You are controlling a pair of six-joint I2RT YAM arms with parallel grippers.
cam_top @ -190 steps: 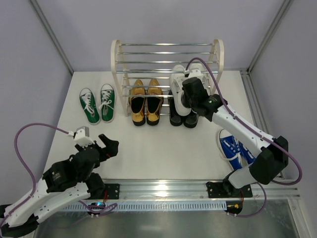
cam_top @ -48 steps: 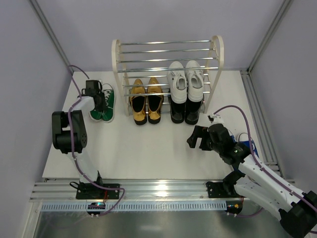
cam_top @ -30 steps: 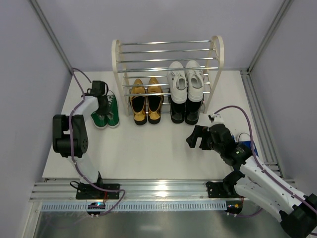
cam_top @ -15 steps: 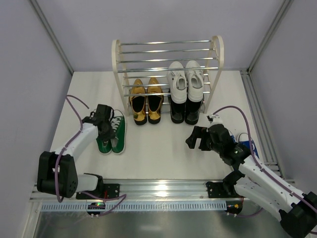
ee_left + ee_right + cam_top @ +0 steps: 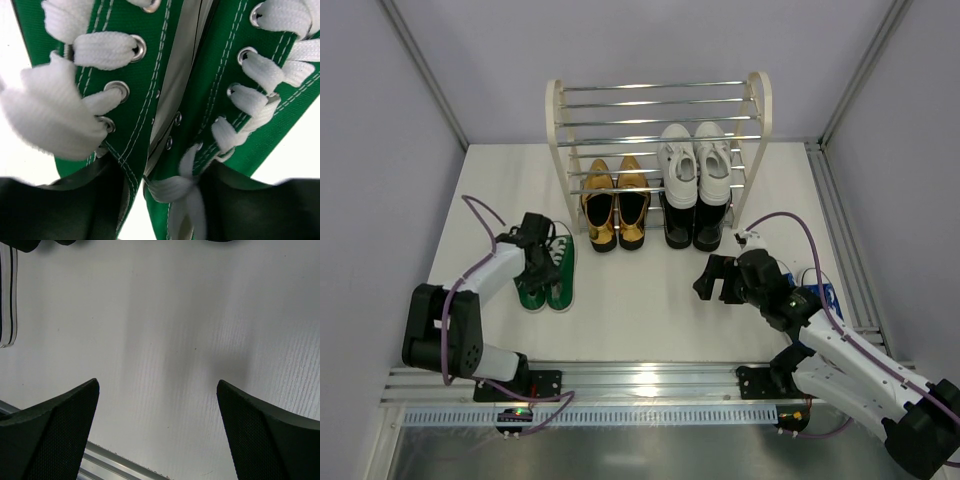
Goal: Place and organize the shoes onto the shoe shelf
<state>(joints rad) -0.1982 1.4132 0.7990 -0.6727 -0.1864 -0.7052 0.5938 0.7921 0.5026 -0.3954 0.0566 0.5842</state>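
A white table (image 5: 650, 320) bears the shoe shelf (image 5: 553, 120) at the back. In front of the shelf's left panel, apart from it, lie the green canvas sneakers (image 5: 558, 285) side by side. The left gripper (image 5: 538, 255) sits at their heel end, jaws partly apart, the pair's inner walls between its fingers (image 5: 65, 205). On the shelf's lowest tier stand the gold loafers (image 5: 615, 205), then the black dress shoes (image 5: 692, 228), with the white sneakers (image 5: 695, 155) a tier above. In front of the shelf's right end the right gripper (image 5: 715, 280) hangs wide apart, holding nothing.

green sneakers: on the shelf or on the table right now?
On the table. The green sneakers sit side by side, soles down, on its white top, off the shelf's front left corner, with no rods under them.
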